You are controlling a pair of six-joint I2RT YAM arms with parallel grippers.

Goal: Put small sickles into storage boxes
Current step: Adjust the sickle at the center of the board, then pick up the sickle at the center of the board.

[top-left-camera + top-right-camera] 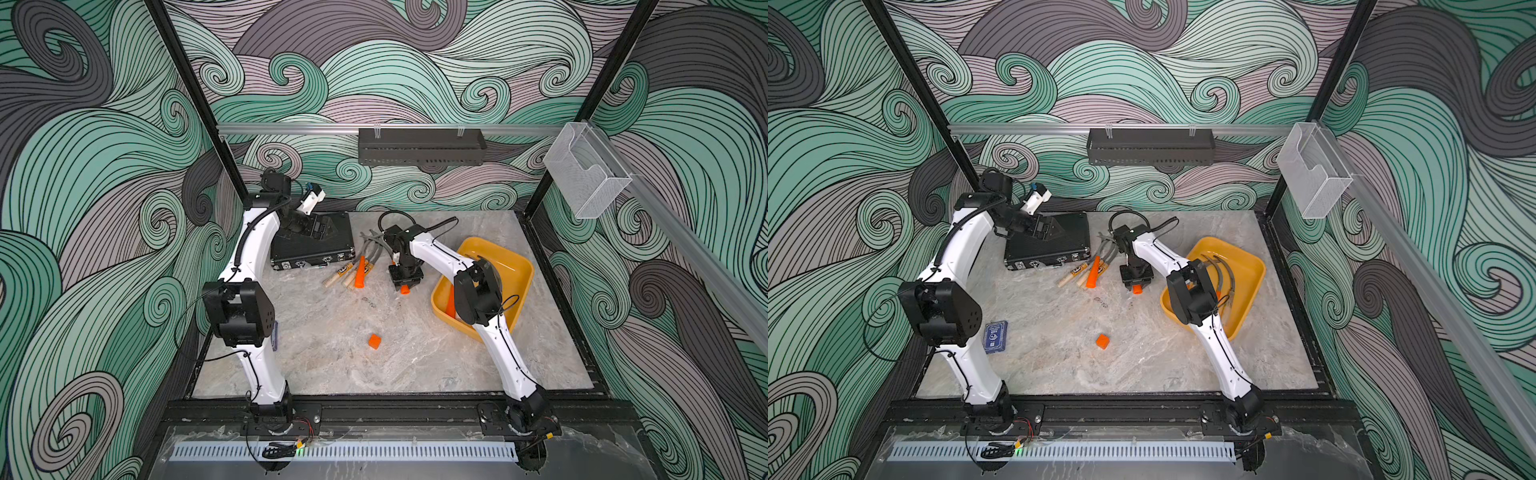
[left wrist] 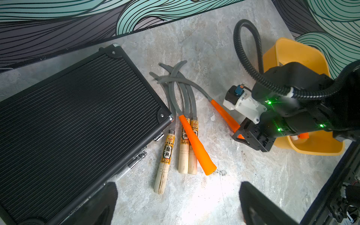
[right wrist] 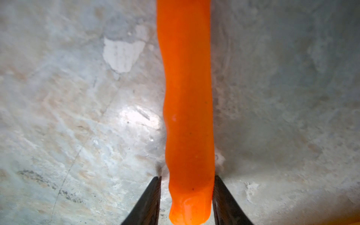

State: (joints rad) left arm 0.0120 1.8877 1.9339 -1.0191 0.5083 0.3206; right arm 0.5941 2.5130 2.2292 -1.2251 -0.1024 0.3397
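far left: left gripper hangs over the black case, fingers spread wide, nothing between them. The case is a ribbed hard shell with metal corner caps, latches on its near edge, lid down.

Just right of it is a heap of small sickles. Three pale wooden handles with printed labels lie side by side, and one tapered orange handle slants across two of them. The curved, matte dark-grey blades fan toward the far wall and overlap. The leftmost wooden handle sits just beside the case's near-right corner, so it's tight there.

Further right is the lone orange sickle: smooth plastic handle flat on the table, blade crossing the heap's blades. The right gripper points straight down over the butt end with a black finger on either side. One finger is against the plastic and there's a thin slit at the other. Can't tell if it's actually clamped.

The orange cube sits alone near centre. The marbled grey-beige slab around it gives plenty of room on the near side.

right: yellow tray, glossy plastic with rounded corners and low walls. It's turned at an angle and stands apart from the table's right edge. The right arm's elbow covers part of it. Inside, a top view shows grey blades and a bit of orange handle.
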